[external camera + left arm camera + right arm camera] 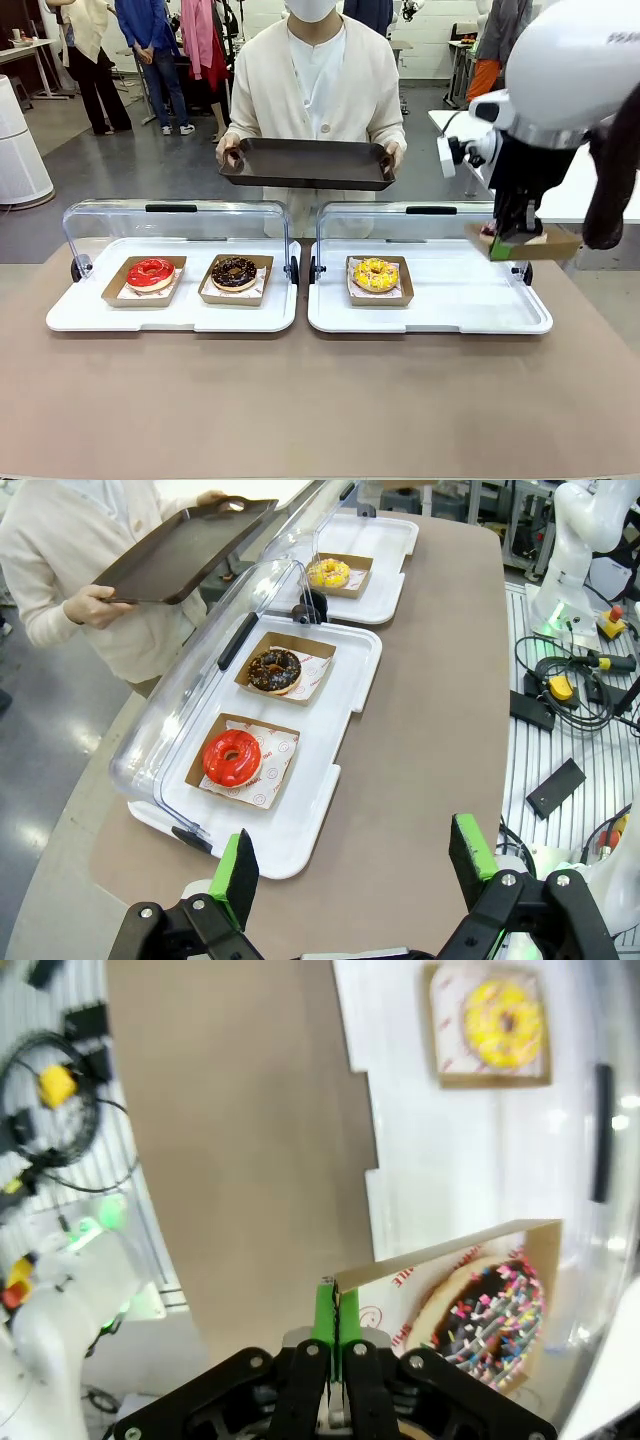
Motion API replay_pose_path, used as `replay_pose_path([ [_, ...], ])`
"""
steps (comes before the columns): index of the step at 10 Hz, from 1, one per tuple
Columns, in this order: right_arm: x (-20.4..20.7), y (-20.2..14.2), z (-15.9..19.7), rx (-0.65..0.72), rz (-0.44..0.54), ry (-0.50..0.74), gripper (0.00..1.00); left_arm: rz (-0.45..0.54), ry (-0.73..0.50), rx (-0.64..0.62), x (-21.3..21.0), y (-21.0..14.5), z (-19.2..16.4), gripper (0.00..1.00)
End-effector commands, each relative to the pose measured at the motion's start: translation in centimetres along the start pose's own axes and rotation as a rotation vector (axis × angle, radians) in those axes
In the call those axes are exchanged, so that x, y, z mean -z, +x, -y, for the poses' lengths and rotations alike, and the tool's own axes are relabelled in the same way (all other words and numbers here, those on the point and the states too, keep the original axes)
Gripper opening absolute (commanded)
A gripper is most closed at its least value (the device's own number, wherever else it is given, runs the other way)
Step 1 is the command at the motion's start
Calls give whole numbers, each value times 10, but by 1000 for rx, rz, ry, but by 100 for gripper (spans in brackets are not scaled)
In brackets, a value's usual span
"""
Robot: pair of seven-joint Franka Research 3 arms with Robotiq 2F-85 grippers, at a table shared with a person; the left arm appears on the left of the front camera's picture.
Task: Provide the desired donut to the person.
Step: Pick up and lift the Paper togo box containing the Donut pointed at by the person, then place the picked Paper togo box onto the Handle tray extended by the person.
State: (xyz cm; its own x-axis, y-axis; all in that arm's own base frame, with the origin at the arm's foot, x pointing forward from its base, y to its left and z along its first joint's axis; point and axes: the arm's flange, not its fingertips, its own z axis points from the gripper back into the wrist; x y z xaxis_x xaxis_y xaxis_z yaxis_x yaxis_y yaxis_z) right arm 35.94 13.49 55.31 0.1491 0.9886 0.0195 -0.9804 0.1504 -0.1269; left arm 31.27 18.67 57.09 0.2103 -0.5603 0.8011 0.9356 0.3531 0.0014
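My right gripper [515, 238] is shut on the edge of a brown cardboard tray [548, 244], held in the air above the right end of the right white tray [450, 312]. In the right wrist view the green pads [322, 1312] pinch the tray's wall [450, 1252], and a chocolate donut with coloured sprinkles [495, 1322] lies in it. The person [315, 80] stands at the far side and holds out a dark serving tray [305, 163] with both hands. My left gripper [350, 865] hangs open over the near table edge, with nothing between its fingers.
A red donut [150, 272] and a chocolate donut [234, 271] sit in card trays on the left white tray [170, 318]. A yellow donut [375, 273] sits on the right one. Both clear lids [175, 225] stand open at the back. Cables and boxes [560, 685] lie beside the table.
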Motion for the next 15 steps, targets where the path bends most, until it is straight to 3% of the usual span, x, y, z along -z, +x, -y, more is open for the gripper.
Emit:
replay_pose_path([
  [1, -19, 12, -2, 22, -39, -45, 0, 12, 3, 9, 0, 0, 0, 100],
  [4, -24, 20, 3, -51, -39, -25, 0, 12, 3, 9, 0, 0, 0, 100],
  [15, -32, 15, -7, -9, -10, -53, 0, 12, 3, 9, 0, 0, 0, 100],
])
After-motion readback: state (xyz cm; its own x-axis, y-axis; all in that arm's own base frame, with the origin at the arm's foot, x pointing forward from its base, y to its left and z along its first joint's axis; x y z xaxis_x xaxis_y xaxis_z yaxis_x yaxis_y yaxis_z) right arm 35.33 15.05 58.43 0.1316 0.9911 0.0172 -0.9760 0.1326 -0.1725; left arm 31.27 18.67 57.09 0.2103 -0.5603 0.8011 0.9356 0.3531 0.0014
